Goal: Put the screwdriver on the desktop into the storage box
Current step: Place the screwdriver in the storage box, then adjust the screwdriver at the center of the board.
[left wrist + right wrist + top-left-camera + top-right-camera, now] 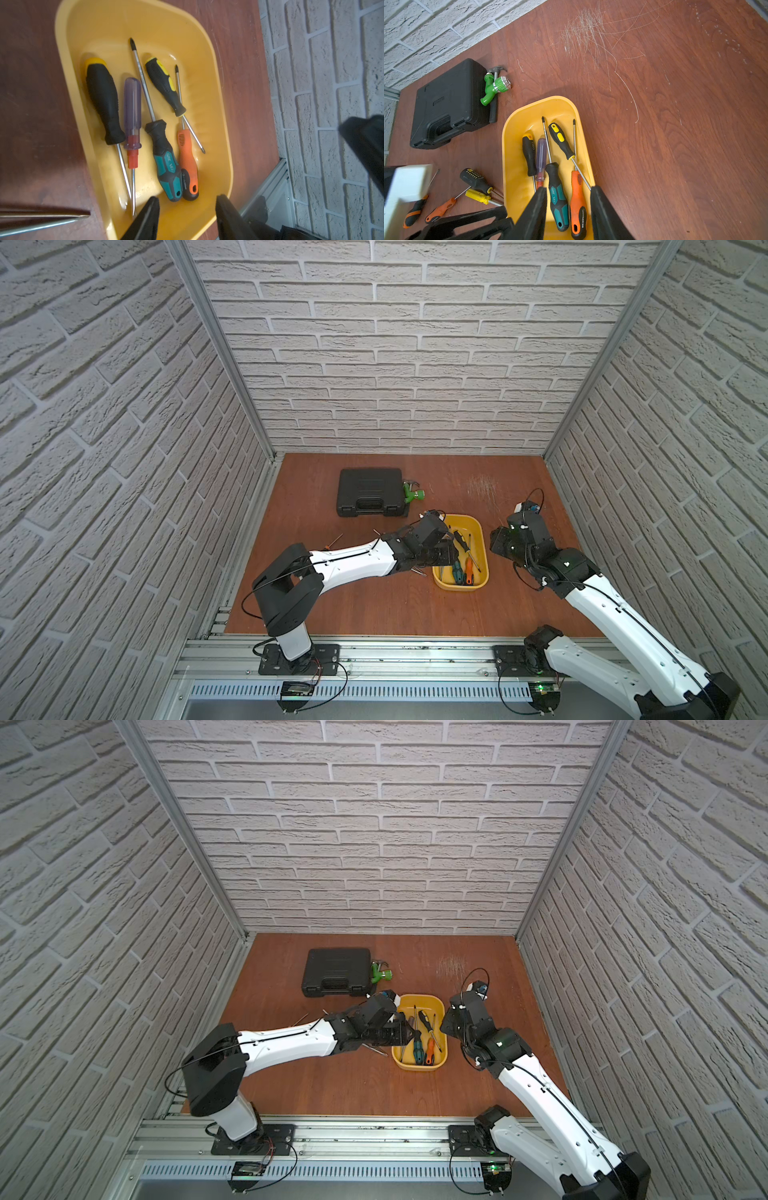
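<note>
Hovered left gripper [188, 197], fingers apart and empty, above five screwdrivers [162, 149] in the storage box [214, 116]. Held right gripper [569, 188] apart over it too, four loose screwdrivers [475, 178] on the desk [675, 124] alongside. Flanked the storage box [478, 539] in both top views.

Glossy yellow plastic storage box [145, 25]

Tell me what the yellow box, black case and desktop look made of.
Yellow box: likely moulded plastic, smooth and glossy; rounded corners, soft highlights on its floor.
Black case: probably hard plastic, matte; moulded handle and latches.
Desktop: wood-grain surface, perhaps laminate or veneer, slight sheen; pale fine scratches show.
</note>
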Controlling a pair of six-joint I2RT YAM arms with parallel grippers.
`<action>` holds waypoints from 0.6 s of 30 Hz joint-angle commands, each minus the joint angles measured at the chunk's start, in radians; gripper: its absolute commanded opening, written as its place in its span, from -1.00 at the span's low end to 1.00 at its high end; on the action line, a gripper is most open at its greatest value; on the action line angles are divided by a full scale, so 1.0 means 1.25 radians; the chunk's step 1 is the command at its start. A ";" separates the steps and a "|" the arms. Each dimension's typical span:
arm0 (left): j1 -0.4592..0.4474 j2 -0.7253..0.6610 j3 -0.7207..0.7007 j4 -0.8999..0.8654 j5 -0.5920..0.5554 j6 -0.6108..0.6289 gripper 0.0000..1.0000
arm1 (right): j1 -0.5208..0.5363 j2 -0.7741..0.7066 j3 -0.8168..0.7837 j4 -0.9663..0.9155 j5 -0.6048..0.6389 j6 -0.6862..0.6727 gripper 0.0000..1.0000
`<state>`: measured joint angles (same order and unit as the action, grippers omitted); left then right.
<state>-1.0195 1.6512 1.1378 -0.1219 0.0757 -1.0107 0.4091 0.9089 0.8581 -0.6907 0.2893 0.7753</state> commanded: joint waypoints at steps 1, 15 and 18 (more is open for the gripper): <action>0.013 -0.124 0.014 -0.029 -0.089 0.106 -0.03 | -0.006 -0.004 0.008 0.033 -0.025 -0.014 -0.20; 0.218 -0.528 -0.213 -0.274 -0.301 0.119 0.01 | 0.095 0.177 0.082 0.175 -0.245 -0.073 -0.23; 0.261 -0.560 -0.240 -0.344 -0.304 0.080 0.00 | 0.167 0.275 0.157 0.163 -0.244 -0.099 -0.24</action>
<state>-0.7300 0.9890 0.8673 -0.4274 -0.2611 -0.8711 0.5545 1.1873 0.9798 -0.5419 0.0200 0.6983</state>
